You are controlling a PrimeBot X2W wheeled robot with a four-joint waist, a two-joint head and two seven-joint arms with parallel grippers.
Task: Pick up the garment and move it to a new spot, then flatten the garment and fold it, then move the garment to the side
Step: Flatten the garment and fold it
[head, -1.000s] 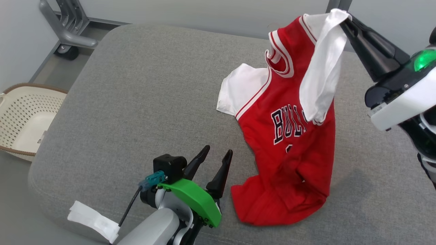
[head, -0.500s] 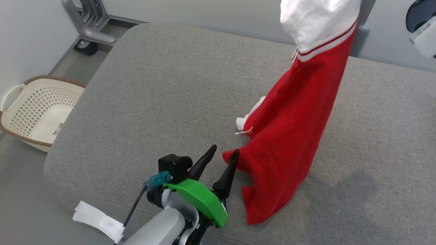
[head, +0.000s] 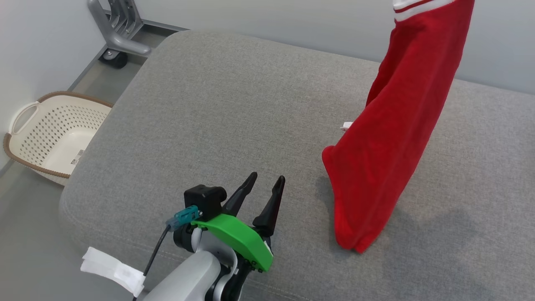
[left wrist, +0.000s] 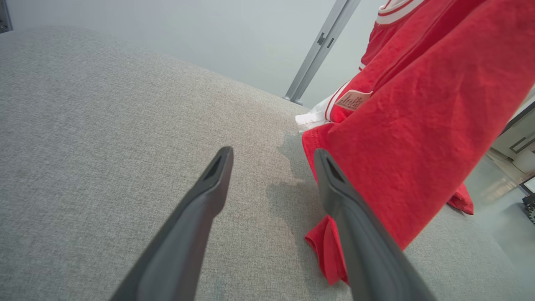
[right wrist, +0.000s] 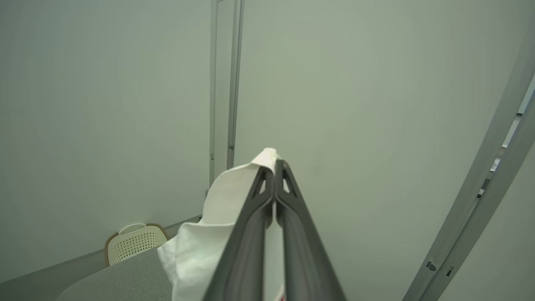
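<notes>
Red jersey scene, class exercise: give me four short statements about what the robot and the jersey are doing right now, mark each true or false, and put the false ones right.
1. The right gripper is shut on the jersey. True.
2. The jersey lies spread flat on the grey cushion. False: it hangs down from above, with its lower end reaching the cushion.
3. The left gripper is open and holds nothing. True.
4. The laundry basket stands on the cushion. False: it stands on the floor beside the cushion, on the robot's left.
</notes>
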